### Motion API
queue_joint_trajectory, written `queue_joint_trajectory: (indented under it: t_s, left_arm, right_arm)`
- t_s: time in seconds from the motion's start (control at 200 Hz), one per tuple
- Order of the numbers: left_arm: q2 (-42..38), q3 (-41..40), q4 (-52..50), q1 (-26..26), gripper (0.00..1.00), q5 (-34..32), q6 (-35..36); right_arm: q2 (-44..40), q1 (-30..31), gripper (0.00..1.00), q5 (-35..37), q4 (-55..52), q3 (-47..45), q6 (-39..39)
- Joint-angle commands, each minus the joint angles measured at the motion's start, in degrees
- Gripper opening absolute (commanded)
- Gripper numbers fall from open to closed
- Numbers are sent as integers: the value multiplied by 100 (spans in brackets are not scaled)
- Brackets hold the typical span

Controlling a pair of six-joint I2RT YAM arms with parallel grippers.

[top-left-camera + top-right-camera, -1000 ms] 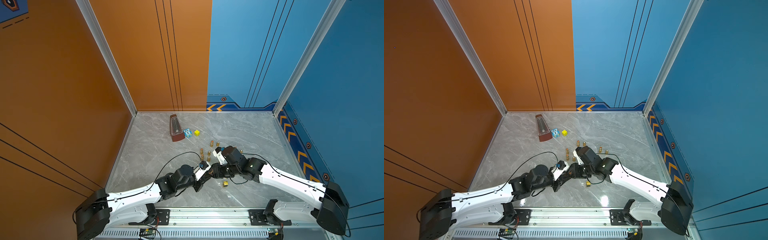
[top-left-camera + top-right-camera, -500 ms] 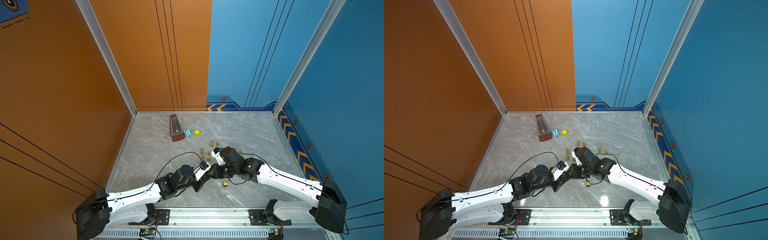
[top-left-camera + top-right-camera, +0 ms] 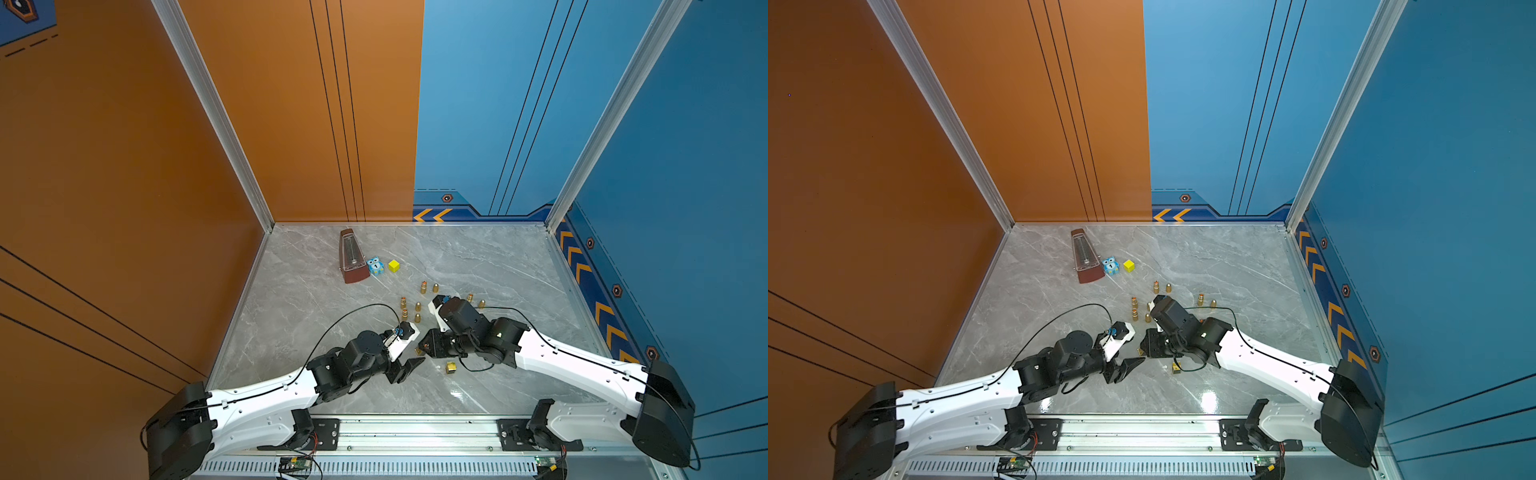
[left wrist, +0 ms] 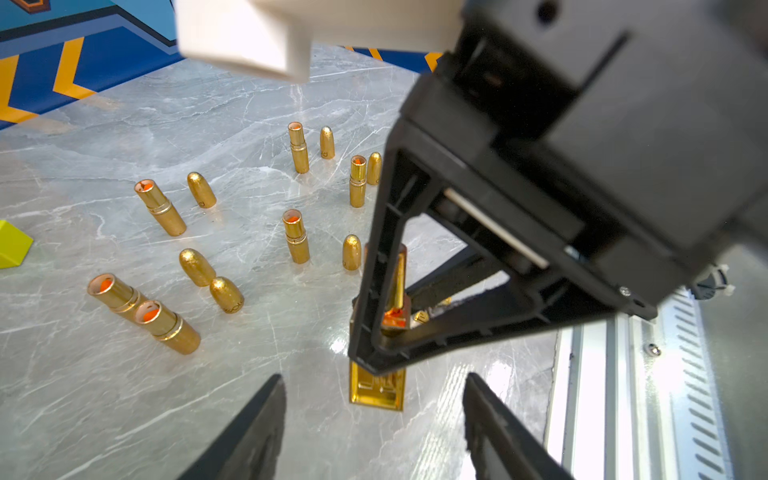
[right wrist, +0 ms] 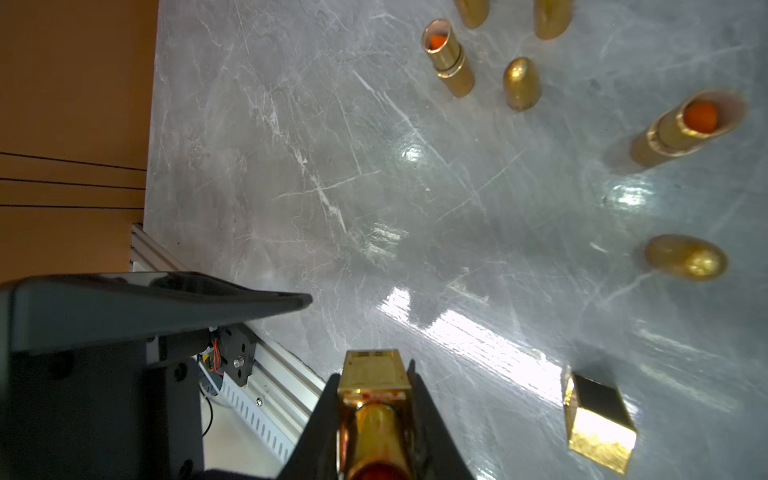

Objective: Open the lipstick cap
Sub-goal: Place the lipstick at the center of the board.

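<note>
Lipstick (image 5: 374,376), square and gold, is clamped between the closed fingers of the right claw (image 3: 423,348), held well above the surface (image 3: 311,299) near its front edge with its square end toward the left claw (image 3: 410,369). Its gold cap (image 3: 451,367) is off and lies on the surface just beside the right claw. The left claw gapes wide and empty, while several round gold lipsticks (image 4: 296,237) and bullet-shaped caps (image 4: 351,252) stand farther back

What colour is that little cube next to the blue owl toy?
Bright yellow. The small cube shows best in a top view.
</note>
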Motion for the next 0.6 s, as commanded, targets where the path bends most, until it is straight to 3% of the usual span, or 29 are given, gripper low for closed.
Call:
queue_joint_trajectory:
  t_s: [0.0,0.18,0.33,0.596]
  left_arm:
    - [-257,-238,9,80,84,-250,-38]
    - [-617,-275,-534,246,100,-401,-176]
    - [-798,-339,-893,317,99,-545,-262]
    - [-863,-452,-1156,417,99,-800,-478]
  right_arm:
    - [-147,127,23,778,-390,22,-163]
    - [56,533,24,1758,-382,-107,-179]
    - [441,979,25,2477,-233,-209,-84]
    - [1198,1532,24,3083,209,-391,157]
